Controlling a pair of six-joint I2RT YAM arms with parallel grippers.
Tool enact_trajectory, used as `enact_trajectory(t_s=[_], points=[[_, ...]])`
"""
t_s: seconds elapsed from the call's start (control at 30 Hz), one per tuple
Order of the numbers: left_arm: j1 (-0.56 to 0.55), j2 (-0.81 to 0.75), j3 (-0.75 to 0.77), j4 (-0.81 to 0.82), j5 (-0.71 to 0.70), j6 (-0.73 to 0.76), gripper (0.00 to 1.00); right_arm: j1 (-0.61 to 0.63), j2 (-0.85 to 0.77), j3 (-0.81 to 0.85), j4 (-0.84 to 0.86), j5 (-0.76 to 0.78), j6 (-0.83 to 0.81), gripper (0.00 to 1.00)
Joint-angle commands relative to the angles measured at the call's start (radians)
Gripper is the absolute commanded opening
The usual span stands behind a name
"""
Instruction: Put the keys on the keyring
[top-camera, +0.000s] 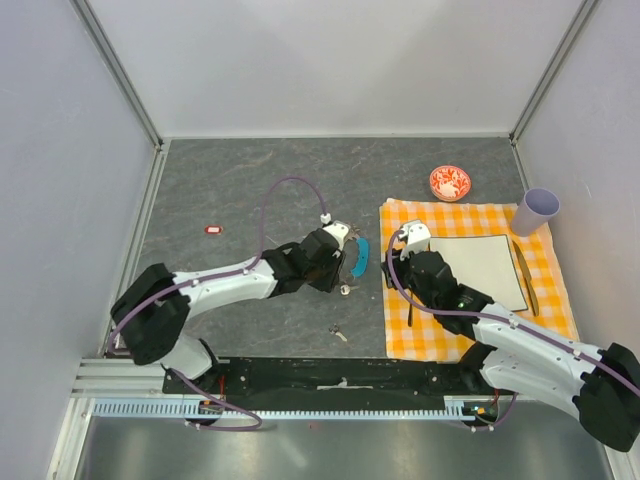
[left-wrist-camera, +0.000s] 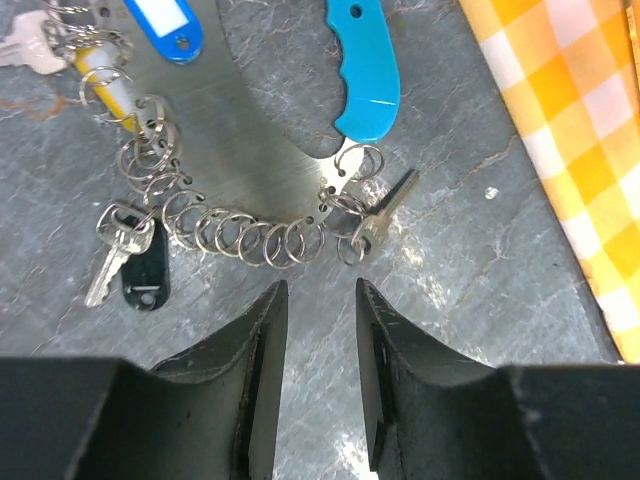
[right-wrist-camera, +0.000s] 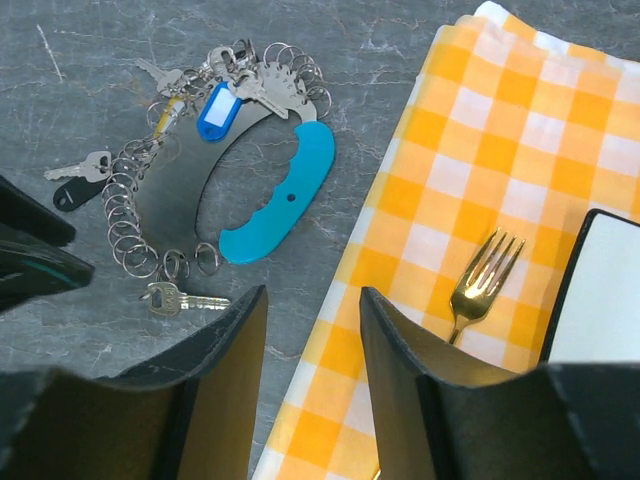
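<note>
The keyring (left-wrist-camera: 240, 238) is a curved metal plate edged with small metal rings, with a cyan handle (left-wrist-camera: 362, 70), lying flat on the grey table. It also shows in the top view (top-camera: 357, 258) and the right wrist view (right-wrist-camera: 280, 195). On it hang a plain silver key (left-wrist-camera: 385, 210), a key with a black tag (left-wrist-camera: 130, 262) and a blue tag (left-wrist-camera: 165, 25). My left gripper (left-wrist-camera: 320, 290) is open and empty, just short of the rings. My right gripper (right-wrist-camera: 312, 295) is open and empty over the cloth's left edge, beside the keyring. A small loose key (top-camera: 338, 332) lies nearer the arm bases.
A yellow checked cloth (top-camera: 440, 330) at right holds a white mat (top-camera: 480, 268), a gold fork (right-wrist-camera: 480, 285) and a gold utensil (top-camera: 524, 275). A red-and-white bowl (top-camera: 450, 182) and a lavender cup (top-camera: 538, 210) stand behind it. A small red item (top-camera: 213, 230) lies at left.
</note>
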Motion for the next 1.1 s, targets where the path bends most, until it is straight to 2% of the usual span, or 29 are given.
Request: enact_trajectory(t_s=[0.0, 0.27, 0.63, 0.87, 1.07], points=[[-0.003, 0.111, 0.057, 0.036, -0.002, 0.012, 0.38, -0.006, -0.001, 0.004, 0.018, 0.043, 0.029, 0.51], [-0.002, 0.208, 0.096, 0.068, -0.018, -0.04, 0.29, -0.013, -0.019, -0.022, 0.041, 0.044, 0.038, 0.52], [0.006, 0.245, 0.103, 0.03, -0.065, -0.066, 0.3, -0.019, -0.025, -0.035, 0.051, 0.03, 0.04, 0.51], [0.009, 0.25, 0.114, 0.025, -0.098, -0.06, 0.37, -0.022, -0.016, -0.039, 0.057, 0.021, 0.038, 0.51], [0.011, 0.286, 0.139, 0.041, -0.058, -0.059, 0.34, -0.023, -0.011, -0.037, 0.06, 0.013, 0.035, 0.51]])
